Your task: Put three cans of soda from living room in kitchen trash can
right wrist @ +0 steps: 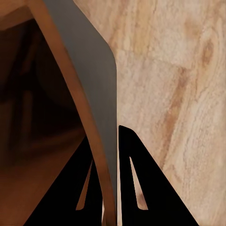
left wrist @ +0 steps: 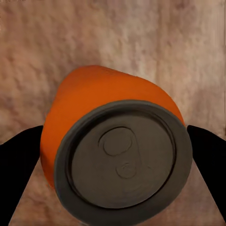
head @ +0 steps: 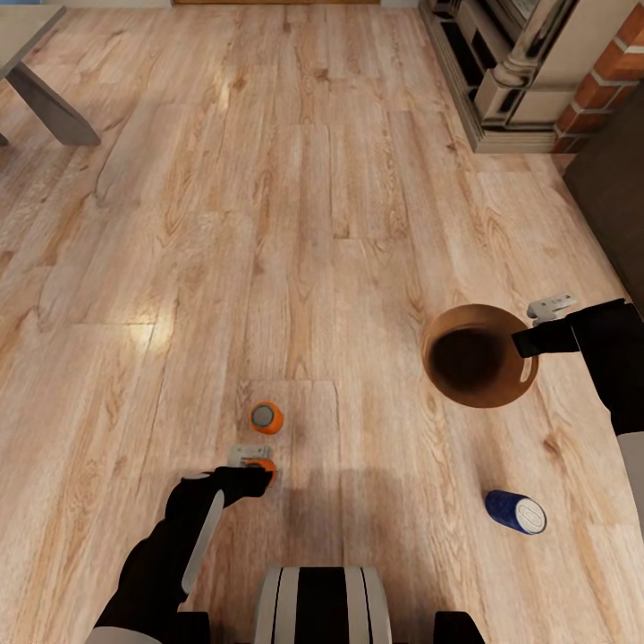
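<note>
Loads of bare light wood floor (head: 295, 197) here, wide open through the middle. The only things hemming it in are at the edges: a grey table leg (head: 49, 105) in the far left corner, the brick fireplace (head: 537, 72) at the far right, and some dark furniture (head: 613, 192) running along the right side.

The trash can (head: 478, 355) sits right of centre, a glossy copper-brown round bin with a dark inside. The right gripper (head: 523, 343) has its fingers pinched over the rim (right wrist: 70, 94), one inside the bin and one outside, so it's clamped on the wall.

One orange can (head: 266, 417) stands upright on the floor, silver top up, with clear floor around it. Just nearer the robot is a second orange can (head: 262, 465), mostly tucked under the left gripper (head: 255, 472). In the left wrist view that can (left wrist: 117, 155) sits between the two dark fingers (left wrist: 19, 165), grey top facing the camera. The fingers look spread on either side with no visible gaps, though honestly I can't tell for sure if they touch it.

The blue can (head: 516, 512) lies on its side near the right, closer to the robot than the bin, well apart from the orange pair.
</note>
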